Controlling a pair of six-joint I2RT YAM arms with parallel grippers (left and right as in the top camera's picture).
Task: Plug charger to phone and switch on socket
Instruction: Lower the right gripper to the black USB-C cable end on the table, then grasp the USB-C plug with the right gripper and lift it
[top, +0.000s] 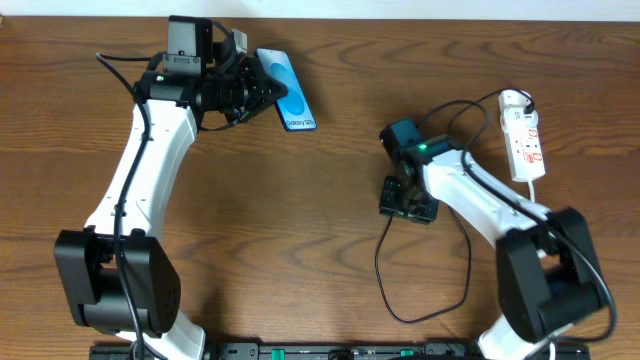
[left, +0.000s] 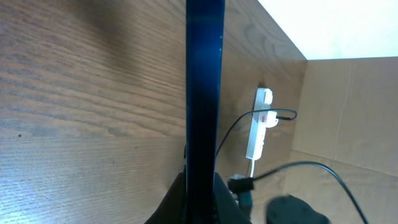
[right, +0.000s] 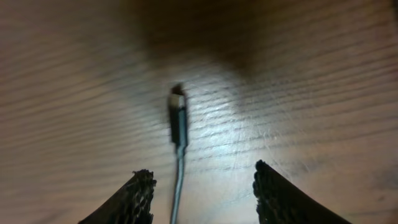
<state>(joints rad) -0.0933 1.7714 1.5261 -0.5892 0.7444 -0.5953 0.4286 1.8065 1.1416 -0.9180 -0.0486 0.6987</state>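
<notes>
On the wooden bench (top: 300, 200), left claw (top: 270, 92) pinches the phone (top: 292, 95) at upper left. Right claw (right: 205, 177) hangs spread over the charger plug (right: 178, 118). If grasped crooked, it could miss the port.

- The left arm (top: 135, 175) is built of long white shells joined by round black joints, and a thin black cable is run along its white part.
- The left base (top: 110, 285), black and boxy, is seen at the near left corner of the bench (top: 290, 250).
- A dark grey camera box (top: 188, 42) is carried at the left wrist.
- The left gripper (top: 272, 92) is black throughout.
- The right arm (top: 480, 200) is likewise white-shelled, with black cables looped beside it.
- The right base (top: 550, 275), bulky and black, is seen at the near right corner.
- A teal block (top: 405, 135) with a lit green dot is mounted at the right wrist.
- The right gripper (right: 202, 183) is shown with two black fingers (right: 138, 196), rough and ridged at the tips.
</notes>
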